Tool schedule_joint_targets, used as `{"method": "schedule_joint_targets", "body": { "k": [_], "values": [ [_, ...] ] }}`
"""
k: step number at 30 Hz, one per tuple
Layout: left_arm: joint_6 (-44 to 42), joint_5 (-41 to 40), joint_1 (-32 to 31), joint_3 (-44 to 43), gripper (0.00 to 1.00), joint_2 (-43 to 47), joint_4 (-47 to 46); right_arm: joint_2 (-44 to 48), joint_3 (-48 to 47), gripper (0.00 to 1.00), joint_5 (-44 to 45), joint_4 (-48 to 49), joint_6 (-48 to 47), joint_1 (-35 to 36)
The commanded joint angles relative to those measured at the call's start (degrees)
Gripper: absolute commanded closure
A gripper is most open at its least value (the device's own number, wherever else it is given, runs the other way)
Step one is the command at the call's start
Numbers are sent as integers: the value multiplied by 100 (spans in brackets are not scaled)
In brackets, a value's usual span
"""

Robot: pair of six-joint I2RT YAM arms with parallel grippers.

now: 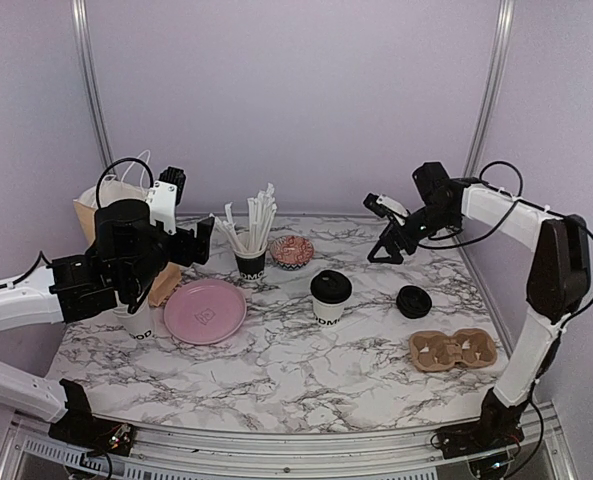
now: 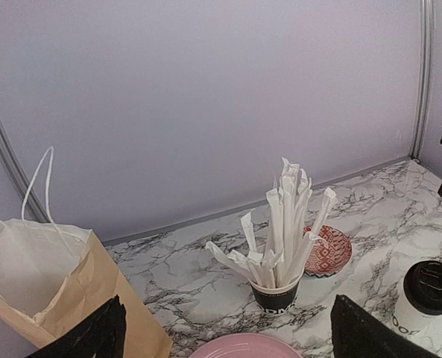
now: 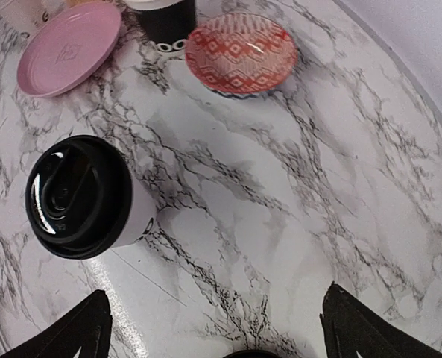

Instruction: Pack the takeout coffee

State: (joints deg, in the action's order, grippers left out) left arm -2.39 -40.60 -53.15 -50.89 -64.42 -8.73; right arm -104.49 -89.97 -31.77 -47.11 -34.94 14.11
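Observation:
The takeout coffee (image 1: 329, 297) is a white paper cup with a black lid, standing upright near the middle of the marble table. It also shows at the right edge of the left wrist view (image 2: 428, 298) and from above in the right wrist view (image 3: 86, 198). My left gripper (image 1: 198, 245) hovers open over the table's left side, above the pink plate, and its view (image 2: 228, 335) shows nothing between the fingers. My right gripper (image 1: 381, 232) hangs open above the back right of the table. It is apart from the cup, and its fingers (image 3: 217, 313) hold nothing.
A brown paper bag (image 1: 101, 215) stands open at the back left. Nearby are a black cup of white straws (image 1: 251, 262), a pink plate (image 1: 204, 310) and a red patterned bowl (image 1: 291, 250). A loose black lid (image 1: 413, 300) and a cardboard cup carrier (image 1: 454, 350) lie on the right.

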Motion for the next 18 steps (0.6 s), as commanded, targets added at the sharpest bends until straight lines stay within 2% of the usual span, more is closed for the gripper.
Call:
{"method": "schedule_joint_targets", "body": {
  "k": [1,18],
  "values": [
    [-51,-84,32,-202,4,-49,27,733,378,2,253,600,-602,866],
    [-60,-23,32,-277,4,-69,150,-297,-326,1,-153,32,-663,1631]
  ]
}}
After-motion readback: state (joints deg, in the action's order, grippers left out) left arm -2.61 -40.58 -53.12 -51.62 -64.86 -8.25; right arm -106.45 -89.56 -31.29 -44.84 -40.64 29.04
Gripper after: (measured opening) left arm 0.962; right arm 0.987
